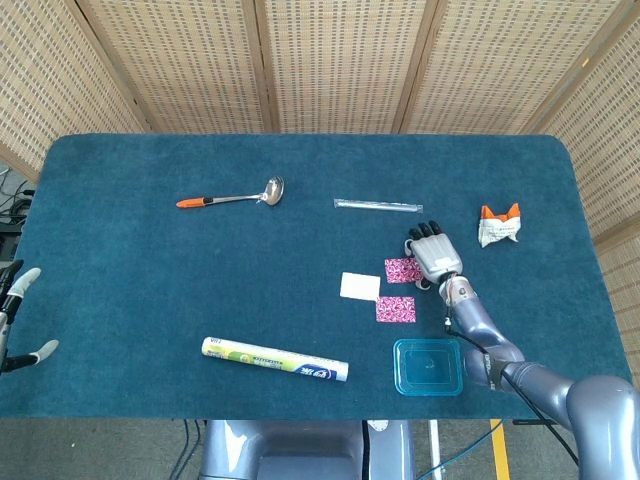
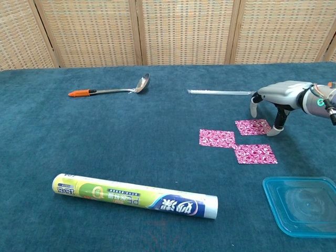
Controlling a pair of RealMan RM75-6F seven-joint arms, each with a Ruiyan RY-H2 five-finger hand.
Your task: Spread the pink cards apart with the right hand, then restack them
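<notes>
Three cards lie spread flat at table centre-right, so the spread looks done and the restack not yet started. Far card (image 2: 253, 126) sits under the right hand (image 2: 275, 101). Left card (image 2: 217, 138) is at its 8 o'clock. Near card (image 2: 255, 154) is at its 6 o'clock and touches the left one corner to corner in the chest view. In the head view the left card (image 1: 360, 287) reads white, probably glare.

Right hand: palm down, fingers apart, tips on or just above the cloth at the far card's right and far edges. It grips nothing. Left hand (image 1: 20, 318) is at the table's 9 o'clock edge, fingers apart, idle.

Handling, my read:
- Cards are thin, light and probably a bit flexible and slick-faced.
- They lie flush on napped cloth, so there is no edge to pinch from above.
- The cloth grips, so sliding needs light fingertip pressure on the face. Too much will buckle a card.
- Restack: drag one card over its neighbour until an edge overhangs, then pinch that raised edge.

Box (image 2: 303, 204) at 5 o'clock of the cards is near the sweep path.
</notes>
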